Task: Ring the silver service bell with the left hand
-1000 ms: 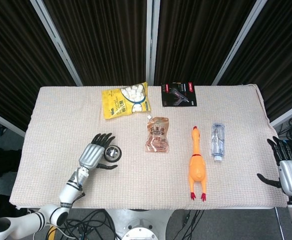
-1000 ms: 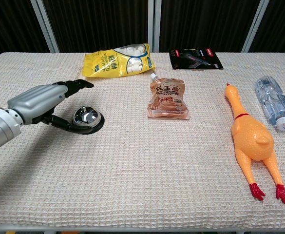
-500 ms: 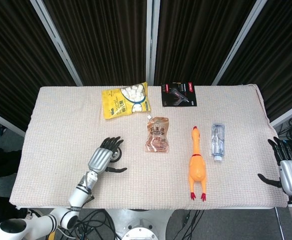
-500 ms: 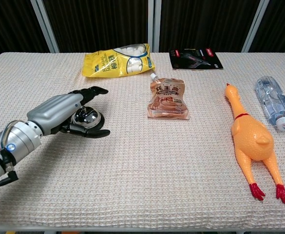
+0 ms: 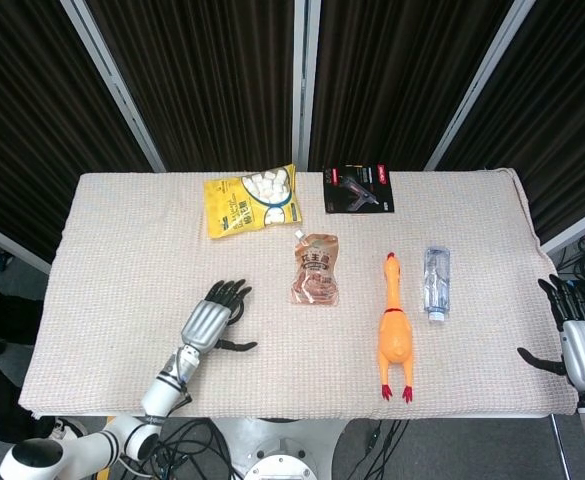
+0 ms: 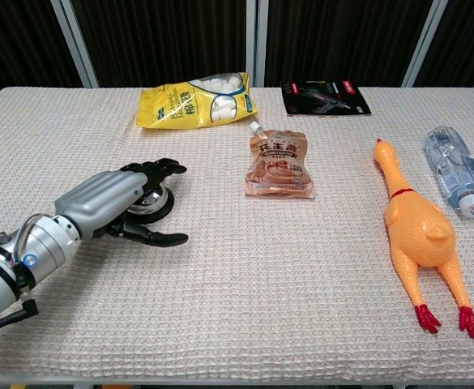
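The silver service bell [image 6: 149, 203] sits on the worktop [image 6: 245, 324] left of the brown spout pouch [image 6: 280, 164] and nearer the robot than the yellow snack bag [image 6: 194, 100]. In the chest view only its right rim and part of the dome show, because the left hand [image 6: 119, 198] lies directly over it; in the head view the left hand [image 5: 207, 318] hides all but the bell's dark rim.

The hand holds nothing. Its fingers [image 6: 157, 169] are extended and slightly spread, reaching over the top of the dome toward the snack bag, and its thumb [image 6: 157, 237] juts out toward the pouch on the near side of the bell. Whether the palm or fingers actually touch the bell's button cannot be told from either view.

So the bell lies straight beneath the hand, not off to any side, and the coming move looks like a short press downward.

The right hand [image 5: 582, 340] hangs off the worktop's edge, well beyond the water bottle [image 5: 435, 282] and the rubber chicken [image 5: 395, 332], fingers apart and empty, far from the bell.
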`<action>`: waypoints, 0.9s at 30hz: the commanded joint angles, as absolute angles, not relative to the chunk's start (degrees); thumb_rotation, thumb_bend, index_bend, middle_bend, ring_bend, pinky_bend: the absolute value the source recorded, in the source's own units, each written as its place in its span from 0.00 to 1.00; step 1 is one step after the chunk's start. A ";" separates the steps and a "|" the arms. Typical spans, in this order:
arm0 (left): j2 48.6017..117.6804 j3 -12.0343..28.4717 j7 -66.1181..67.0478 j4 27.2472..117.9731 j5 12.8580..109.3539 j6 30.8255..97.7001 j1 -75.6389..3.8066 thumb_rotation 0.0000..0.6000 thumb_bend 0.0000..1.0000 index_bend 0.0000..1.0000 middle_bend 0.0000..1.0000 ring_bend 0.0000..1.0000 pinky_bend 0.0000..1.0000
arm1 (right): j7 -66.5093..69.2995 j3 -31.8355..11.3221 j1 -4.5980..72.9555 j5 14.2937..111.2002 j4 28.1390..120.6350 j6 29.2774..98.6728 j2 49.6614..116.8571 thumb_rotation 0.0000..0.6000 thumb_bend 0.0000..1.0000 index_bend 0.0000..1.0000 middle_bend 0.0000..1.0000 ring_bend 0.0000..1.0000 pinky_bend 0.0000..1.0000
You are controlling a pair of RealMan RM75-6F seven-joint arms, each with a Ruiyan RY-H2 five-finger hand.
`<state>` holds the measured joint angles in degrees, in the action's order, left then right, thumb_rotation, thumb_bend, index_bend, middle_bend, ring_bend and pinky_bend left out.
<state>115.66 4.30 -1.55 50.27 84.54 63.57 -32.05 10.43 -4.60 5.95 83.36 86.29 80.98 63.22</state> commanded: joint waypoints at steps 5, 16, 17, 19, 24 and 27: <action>114.87 4.27 -0.98 51.55 84.03 63.34 -31.78 0.35 0.00 0.04 0.00 0.00 0.00 | 10.63 -4.59 6.01 83.39 86.31 80.80 63.26 1.00 0.00 0.00 0.00 0.00 0.00; 114.06 5.59 -1.44 52.42 84.09 64.54 -32.39 0.35 0.00 0.04 0.00 0.00 0.00 | 10.83 -4.58 6.08 83.18 86.13 80.44 63.32 1.00 0.00 0.00 0.00 0.00 0.00; 113.71 5.91 -1.33 52.91 84.13 64.88 -32.54 0.35 0.00 0.04 0.00 0.00 0.00 | 10.92 -4.58 6.09 83.12 86.01 80.36 63.37 1.00 0.00 0.00 0.00 0.00 0.00; 113.10 6.08 -0.97 53.88 84.09 65.15 -32.58 0.35 0.00 0.04 0.00 0.00 0.00 | 11.06 -4.61 6.20 83.00 85.78 80.10 63.51 1.00 0.00 0.00 0.00 0.00 0.00; 113.21 4.51 -0.38 53.62 83.30 63.48 -31.64 0.35 0.00 0.04 0.00 0.00 0.00 | 11.12 -4.58 6.40 83.09 85.55 79.79 63.72 1.00 0.00 0.00 0.00 0.00 0.00; 113.67 3.69 -0.17 52.87 82.73 61.95 -31.30 0.35 0.00 0.04 0.00 0.00 0.00 | 11.05 -4.52 6.36 83.17 85.55 79.84 63.70 1.00 0.00 0.00 0.00 0.00 0.00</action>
<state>113.44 4.06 -0.30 53.19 83.01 62.41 -31.50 11.06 -4.52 6.36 83.17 85.54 79.85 63.70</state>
